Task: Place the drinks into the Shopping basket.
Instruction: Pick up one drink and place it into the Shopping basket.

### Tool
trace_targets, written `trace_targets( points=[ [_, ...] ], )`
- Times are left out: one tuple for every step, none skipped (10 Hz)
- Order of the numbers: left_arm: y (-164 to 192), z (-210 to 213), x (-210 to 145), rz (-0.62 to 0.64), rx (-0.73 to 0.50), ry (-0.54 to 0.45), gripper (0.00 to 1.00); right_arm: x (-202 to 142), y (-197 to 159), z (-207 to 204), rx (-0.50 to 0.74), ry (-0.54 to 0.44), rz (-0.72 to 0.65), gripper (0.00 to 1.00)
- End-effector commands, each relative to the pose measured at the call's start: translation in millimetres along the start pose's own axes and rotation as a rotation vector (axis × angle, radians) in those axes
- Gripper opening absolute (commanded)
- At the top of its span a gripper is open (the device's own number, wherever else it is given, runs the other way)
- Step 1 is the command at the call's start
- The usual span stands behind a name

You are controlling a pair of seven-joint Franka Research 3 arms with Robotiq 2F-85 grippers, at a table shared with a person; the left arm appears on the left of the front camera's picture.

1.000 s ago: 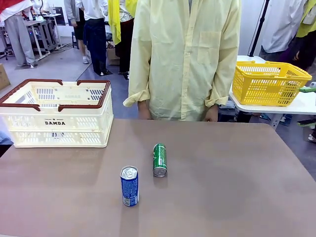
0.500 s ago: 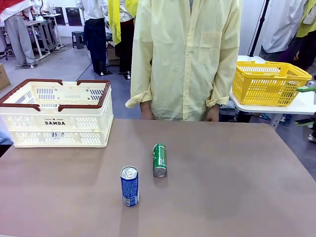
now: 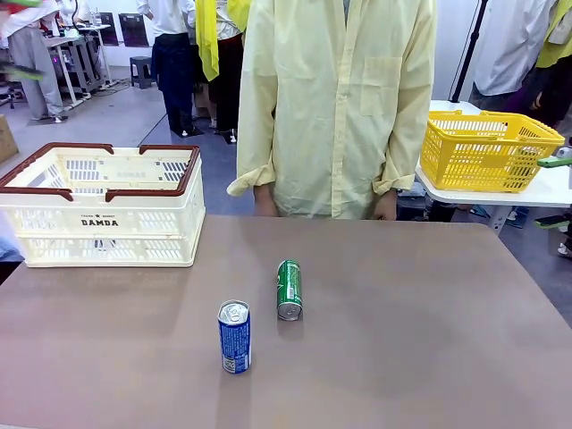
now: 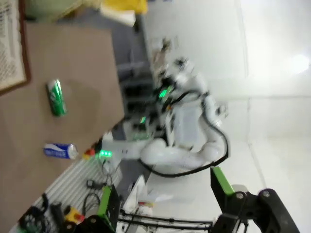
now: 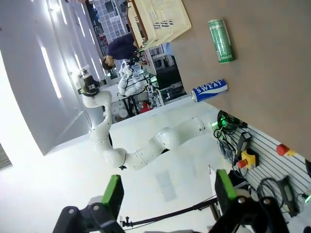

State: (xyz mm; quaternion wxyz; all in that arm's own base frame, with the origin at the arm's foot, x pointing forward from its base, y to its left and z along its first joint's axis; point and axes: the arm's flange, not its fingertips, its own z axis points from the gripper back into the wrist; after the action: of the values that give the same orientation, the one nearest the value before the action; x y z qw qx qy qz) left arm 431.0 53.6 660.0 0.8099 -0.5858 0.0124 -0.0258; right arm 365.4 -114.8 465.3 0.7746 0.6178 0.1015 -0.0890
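Front view: blue can [image 3: 234, 337], green can [image 3: 289, 290] on open table [image 3: 429, 340] outside Shopping basket [image 3: 100, 219]; left tool [image 4: 163, 204], right tool [image 5: 170, 194] spread.

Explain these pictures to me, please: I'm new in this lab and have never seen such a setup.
The machine is two white robot arms, each ending in a black two-finger gripper with green pads. The front picture is taken from between the arms, looking across the brown table at a person in a pale yellow shirt. On the table are a cream slotted plastic crate with red-brown handles, a blue drink can standing upright and a green drink can lying on its side. The other two pictures come from cameras on the wrists, so they look tilted. In them the left gripper and the right gripper rise from the bottom edge, both open and holding nothing.
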Motion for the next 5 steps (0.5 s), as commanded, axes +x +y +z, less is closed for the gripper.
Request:
trace_targets(
  points=[
    [0.2, -102.5, 75.9, 0.069, 0.219, 0.317, 1.0, -3.1, 2.1, 3.4, -0.007, 0.011, -0.009, 1.0],
    [8.9, -159.7, 92.8, 0.111, 0.323, 0.371, 1.0, -3.1, 2.1, 3.4, -0.007, 0.011, -0.009, 1.0],
    [19.3, -214.4, 98.7, 0.179, 0.424, 0.361, 1.0, -3.1, 2.1, 3.4, -0.007, 0.011, -0.009, 1.0],
    [33.8, -263.7, 94.3, 0.159, 0.561, 0.275, 1.0, -3.1, 2.1, 3.4, -0.007, 0.011, -0.009, 1.0],
    [48.9, -305.6, 82.4, 0.057, 0.651, 0.215, 1.0, -3.1, 2.1, 3.4, -0.007, 0.011, -0.009, 1.0]
  ],
)
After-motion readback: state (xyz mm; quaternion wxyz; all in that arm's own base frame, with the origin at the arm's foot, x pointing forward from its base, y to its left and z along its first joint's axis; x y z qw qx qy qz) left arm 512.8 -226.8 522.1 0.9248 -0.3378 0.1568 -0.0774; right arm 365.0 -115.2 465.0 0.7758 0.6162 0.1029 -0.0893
